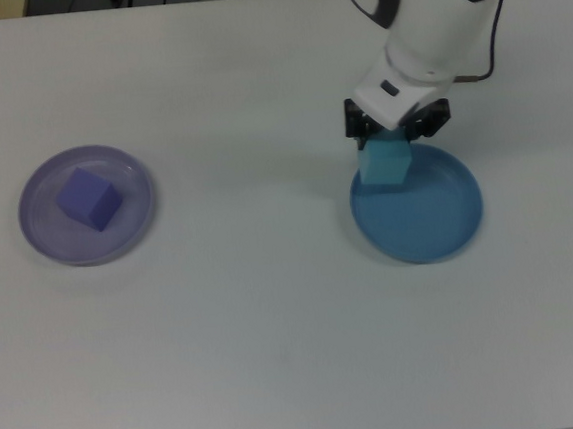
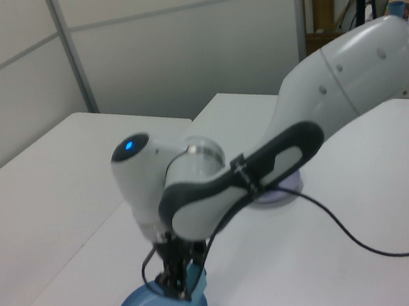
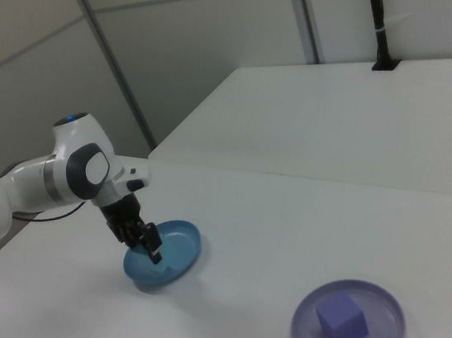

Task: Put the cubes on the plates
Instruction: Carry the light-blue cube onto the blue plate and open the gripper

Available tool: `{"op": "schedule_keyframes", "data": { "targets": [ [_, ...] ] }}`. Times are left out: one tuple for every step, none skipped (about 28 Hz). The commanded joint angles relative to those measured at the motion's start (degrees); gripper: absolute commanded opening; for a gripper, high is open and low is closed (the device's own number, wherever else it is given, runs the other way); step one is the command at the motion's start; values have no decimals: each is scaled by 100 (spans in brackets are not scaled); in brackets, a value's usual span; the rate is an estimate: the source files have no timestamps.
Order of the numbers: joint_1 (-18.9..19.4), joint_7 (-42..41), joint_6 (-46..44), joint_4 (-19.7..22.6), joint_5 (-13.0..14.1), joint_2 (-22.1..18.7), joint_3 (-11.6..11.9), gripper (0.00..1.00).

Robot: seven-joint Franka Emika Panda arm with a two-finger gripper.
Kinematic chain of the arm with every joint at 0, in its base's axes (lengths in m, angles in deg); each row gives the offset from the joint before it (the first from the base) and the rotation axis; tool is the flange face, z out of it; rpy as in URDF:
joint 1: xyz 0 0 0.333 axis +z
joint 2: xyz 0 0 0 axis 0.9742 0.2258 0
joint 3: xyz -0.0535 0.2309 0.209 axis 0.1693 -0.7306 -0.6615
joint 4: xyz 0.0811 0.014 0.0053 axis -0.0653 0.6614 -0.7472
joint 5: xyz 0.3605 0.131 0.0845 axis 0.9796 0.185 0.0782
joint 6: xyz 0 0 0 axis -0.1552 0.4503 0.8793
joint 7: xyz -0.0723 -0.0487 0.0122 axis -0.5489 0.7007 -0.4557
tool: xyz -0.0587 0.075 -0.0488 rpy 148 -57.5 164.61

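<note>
Currently the cyan cube (image 1: 384,163) is gripped between the closed fingers (image 1: 362,134) of the gripper (image 1: 396,131) and held over the blue plate (image 1: 438,221), at its edge on the top view's left. The purple cube (image 1: 88,199) is seated on the lavender plate (image 1: 42,231), well apart on the white counter (image 1: 276,326).

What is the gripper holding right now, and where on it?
The gripper holds the cyan cube by its upper sides, above the blue plate.
</note>
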Motion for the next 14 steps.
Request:
{"op": "schedule_keyframes", "data": {
  "targets": [
    [165, 279, 66, -158, -93, 283, 18, 7],
    [183, 288, 75, -176, -93, 292, 9, 27],
    [183, 305, 110, -202, -93, 301, 18, 65],
    [192, 331, 136, -202, -93, 310, 18, 100],
    [209, 384, 145, -211, -128, 319, 18, 100],
    [227, 410, 145, -211, -163, 319, 18, 100],
    [253, 437, 145, -211, -190, 319, 9, 100],
    [271, 463, 145, -211, -207, 319, 9, 100],
    [271, 498, 145, -211, -216, 319, 18, 100],
    [271, 551, 145, -228, -216, 310, 9, 100],
    [271, 577, 136, -229, -225, 310, 18, 100],
    [280, 578, 136, -237, -234, 310, 18, 100],
    [280, 586, 136, -237, -243, 301, 18, 100],
    [280, 595, 119, -237, -251, 284, 9, 100]
  ]
}}
